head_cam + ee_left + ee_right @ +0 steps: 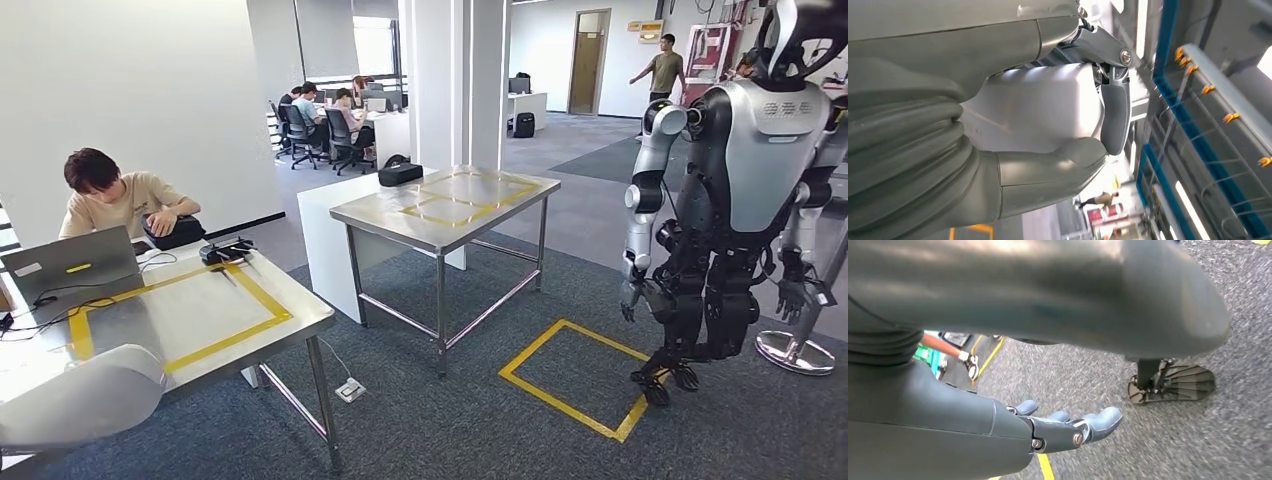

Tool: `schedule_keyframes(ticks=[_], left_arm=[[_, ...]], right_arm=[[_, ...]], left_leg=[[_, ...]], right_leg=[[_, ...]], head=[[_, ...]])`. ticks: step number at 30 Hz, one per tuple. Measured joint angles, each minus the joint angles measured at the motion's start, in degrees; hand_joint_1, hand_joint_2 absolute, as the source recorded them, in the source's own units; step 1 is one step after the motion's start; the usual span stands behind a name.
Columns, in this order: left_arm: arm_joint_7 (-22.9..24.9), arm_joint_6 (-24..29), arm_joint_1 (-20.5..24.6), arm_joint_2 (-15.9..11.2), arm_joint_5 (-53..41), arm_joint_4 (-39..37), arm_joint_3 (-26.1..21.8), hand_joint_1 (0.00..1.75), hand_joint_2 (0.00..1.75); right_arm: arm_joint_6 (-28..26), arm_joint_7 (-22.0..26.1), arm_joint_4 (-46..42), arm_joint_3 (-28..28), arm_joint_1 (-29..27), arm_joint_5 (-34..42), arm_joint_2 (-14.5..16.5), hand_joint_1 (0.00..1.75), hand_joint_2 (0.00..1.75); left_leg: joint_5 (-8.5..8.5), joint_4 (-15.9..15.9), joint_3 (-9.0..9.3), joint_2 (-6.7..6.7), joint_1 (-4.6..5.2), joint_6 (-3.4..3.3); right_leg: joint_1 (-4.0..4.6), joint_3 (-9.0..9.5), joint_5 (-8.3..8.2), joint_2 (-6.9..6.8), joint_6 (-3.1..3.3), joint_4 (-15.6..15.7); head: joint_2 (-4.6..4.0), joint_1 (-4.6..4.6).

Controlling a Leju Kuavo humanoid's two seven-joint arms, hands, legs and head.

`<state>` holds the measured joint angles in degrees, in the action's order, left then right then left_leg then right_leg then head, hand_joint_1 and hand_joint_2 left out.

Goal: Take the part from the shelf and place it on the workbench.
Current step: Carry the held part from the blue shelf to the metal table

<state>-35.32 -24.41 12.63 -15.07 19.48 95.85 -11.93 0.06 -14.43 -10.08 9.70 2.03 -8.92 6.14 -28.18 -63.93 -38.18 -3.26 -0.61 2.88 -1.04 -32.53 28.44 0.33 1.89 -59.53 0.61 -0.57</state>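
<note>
Carrying underway: silver part (1038, 112) gripped by left hand (1013, 150), thumb and fingers (1115, 117) clamped around it. Right hand (1048, 427) empty, fingers loosely extended. Placement on bench (250, 300) judged outstanding.

A smooth silver-white part (1038, 107) with rounded edges sits clasped between the left hand's (1083, 125) thumb and fingers

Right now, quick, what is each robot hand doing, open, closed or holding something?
Left robot hand: holding a silver-white part, pinched between thumb and finger.
Right robot hand: open, fingers extended, holding nothing, above the grey carpet.
</note>
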Motion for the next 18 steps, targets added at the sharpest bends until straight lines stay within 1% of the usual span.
schedule_keyframes(ticks=[1, 2, 3, 4, 5, 6, 7, 8, 9, 10, 11, 12, 13, 14, 15, 16, 17, 18], left_arm=[[-0.2, 0.4, 0.1, 0.1, -0.2, 0.1, 0.0, 1.75, 1.75], [-0.5, 0.8, 0.0, 0.2, -0.3, 0.1, 0.0, 1.75, 1.75], [-0.7, 1.0, -0.2, 0.4, -0.6, 0.1, 0.0, 1.75, 1.75], [-0.9, 1.2, -0.5, 0.5, -0.8, 0.2, 0.0, 1.75, 1.75], [-1.2, 1.3, -0.7, 0.7, -1.0, 0.2, 0.0, 1.75, 1.75], [-1.4, 1.3, -0.7, 0.8, -1.1, 0.4, 0.0, 1.75, 1.75], [-1.7, 1.3, -0.8, 0.8, -1.3, 0.5, 0.0, 1.75, 1.75], [-1.8, 1.4, -0.8, 0.9, -1.4, 0.7, 0.0, 1.75, 1.75], [-2.0, 1.5, -0.8, 1.0, -1.6, 0.8, 0.0, 1.75, 1.75], [-2.1, 1.7, -0.8, 1.1, -1.7, 0.9, 0.0, 1.75, 1.75], [-2.1, 1.8, -0.9, 1.2, -1.8, 1.0, 0.0, 1.75, 1.75], [-2.2, 2.0, -1.2, 1.2, -1.9, 1.2, 0.0, 1.75, 1.75], [-2.4, 2.1, -1.4, 1.2, -2.0, 1.4, 0.0, 1.75, 1.75], [-2.5, 2.3, -1.6, 1.2, -2.1, 1.6, 0.0, 1.75, 1.75], [-2.6, 2.4, -1.8, 1.3, -2.1, 1.8, 0.0, 1.75, 1.75], [-2.7, 2.5, -1.9, 1.5, -2.2, 1.8, 0.0, 1.75, 1.75], [-2.7, 2.5, -2.1, 1.6, -2.2, 1.8, 0.0, 1.75, 1.75], [-2.7, 2.5, -2.3, 1.8, -2.2, 1.8, 0.0, 1.75, 1.75]], right_arm=[[0.0, 0.0, 0.0, 0.1, -0.1, 0.0, 0.0, 0.0, 0.0], [0.0, 0.0, 0.0, 0.2, -0.2, 0.0, 0.0, 0.0, 0.0], [0.0, 0.0, 0.0, 0.2, -0.4, 0.0, 0.0, 0.0, 0.0], [0.0, 0.0, 0.0, 0.3, -0.4, 0.0, 0.0, 0.0, 0.0], [0.0, 0.0, 0.0, 0.3, -0.4, 0.0, 0.1, 0.0, 0.0], [0.0, 0.0, 0.0, 0.3, -0.4, 0.0, 0.2, 0.0, 0.0], [0.0, 0.0, 0.0, 0.4, -0.4, 0.0, 0.2, 0.0, 0.0], [0.0, 0.0, 0.0, 0.4, -0.4, 0.0, 0.3, 0.0, 0.0], [0.0, 0.0, 0.0, 0.5, -0.4, 0.0, 0.3, 0.0, 0.0], [0.0, 0.0, 0.0, 0.5, -0.4, 0.0, 0.3, 0.0, 0.0], [0.0, 0.0, 0.0, 0.5, -0.4, 0.0, 0.3, 0.0, 0.0], [0.0, 0.0, 0.0, 0.5, -0.3, 0.0, 0.3, 0.0, 0.0], [0.0, 0.0, 0.0, 0.6, -0.2, 0.0, 0.3, 0.0, 0.0], [0.0, 0.0, 0.0, 0.6, -0.2, 0.0, 0.3, 0.0, 0.0], [-0.1, 0.1, 0.0, 0.6, -0.2, 0.0, 0.4, 0.0, 0.0], [-0.1, 0.1, 0.0, 0.6, -0.3, 0.0, 0.4, 0.0, 0.0], [-0.1, 0.1, 0.0, 0.6, -0.5, 0.0, 0.4, 0.0, 0.0], [-0.1, 0.1, 0.0, 0.6, -0.7, 0.0, 0.4, 0.0, 0.0]], left_leg=[[-1.87, -3.6, -1.73, 1.65, 0.02, 0.23], [-3.4, -7.3, -3.44, 2.46, -0.05, 0.43], [-4.09, -9.7, -4.54, 2.8, -0.12, 0.55], [-3.7, -10.2, -4.62, 2.98, -0.15, 0.6], [-2.29, -8.2, -3.48, 3.25, -0.16, 0.58], [-0.37, -4.5, -1.34, 4.04, -0.13, 0.45], [0.98, -0.6, 0.81, 5.31, 0.12, 0.17], [1.92, 2.5, 2.55, 6.33, 0.34, -0.29], [2.24, 4.3, 3.49, 6.99, 0.57, -0.75], [2.05, 4.7, 3.61, 6.93, 0.78, -1.22], [2.18, 4.8, 3.57, 6.17, 0.77, -1.6], [2.25, 4.9, 3.58, 5.46, 0.62, -1.92], [2.33, 5.1, 3.64, 4.81, 0.44, -2.28], [2.47, 5.2, 3.72, 4.18, 0.22, -2.63], [2.58, 5.3, 3.78, 3.57, 0.02, -2.92], [2.62, 5.3, 3.71, 2.88, -0.02, -3.09], [2.65, 5.3, 3.63, 2.12, -0.03, -3.16], [2.66, 5.2, 3.57, 1.27, -0.03, -3.18]], right_leg=[[0.1, 0.02, 0.06, -0.8, 0.21, 0.0], [0.19, 0.03, 0.14, -1.68, 0.33, 0.0], [0.24, 0.06, 0.24, -2.51, 0.39, 0.0], [0.25, 0.12, 0.34, -3.35, 0.38, 0.0], [0.26, 0.24, 0.47, -4.15, 0.32, 0.0], [0.28, 0.46, 0.65, -4.91, 0.18, 0.0], [0.4, 0.7, 0.85, -5.62, -0.04, 0.0], [0.55, 0.91, 1.05, -6.24, -0.3, 0.0], [0.72, 1.11, 1.22, -6.8, -0.59, 0.0], [0.88, 1.27, 1.34, -7.39, -0.86, 0.0], [0.95, 1.46, 1.44, -8.0, -1.13, 0.1], [0.92, 1.6, 1.64, -8.11, -1.48, 0.1], [0.83, 1.56, 2.13, -7.23, -1.82, -0.4], [0.73, 1.0, 3.15, -5.6, -2.12, -1.9], [0.6, -0.22, 4.66, -3.56, -2.37, -4.5], [0.56, -2.04, 6.45, -1.87, -2.45, -8.3], [0.56, -4.15, 8.01, -1.01, -2.49, -12.4], [0.55, -5.89, 8.7, -0.71, -2.49, -15.4]], head=[[0.0, -0.1], [0.0, -0.1], [0.0, -0.11], [0.0, -0.13], [0.0, -0.14], [0.0, -0.16], [0.0, -0.18], [0.0, -0.17], [0.0, -0.15], [0.0, -0.13], [0.0, -0.09], [0.0, -0.08], [0.0, -0.05], [0.0, 0.02], [0.0, 0.09], [0.0, 0.17], [0.0, 0.24], [0.0, 0.26]])
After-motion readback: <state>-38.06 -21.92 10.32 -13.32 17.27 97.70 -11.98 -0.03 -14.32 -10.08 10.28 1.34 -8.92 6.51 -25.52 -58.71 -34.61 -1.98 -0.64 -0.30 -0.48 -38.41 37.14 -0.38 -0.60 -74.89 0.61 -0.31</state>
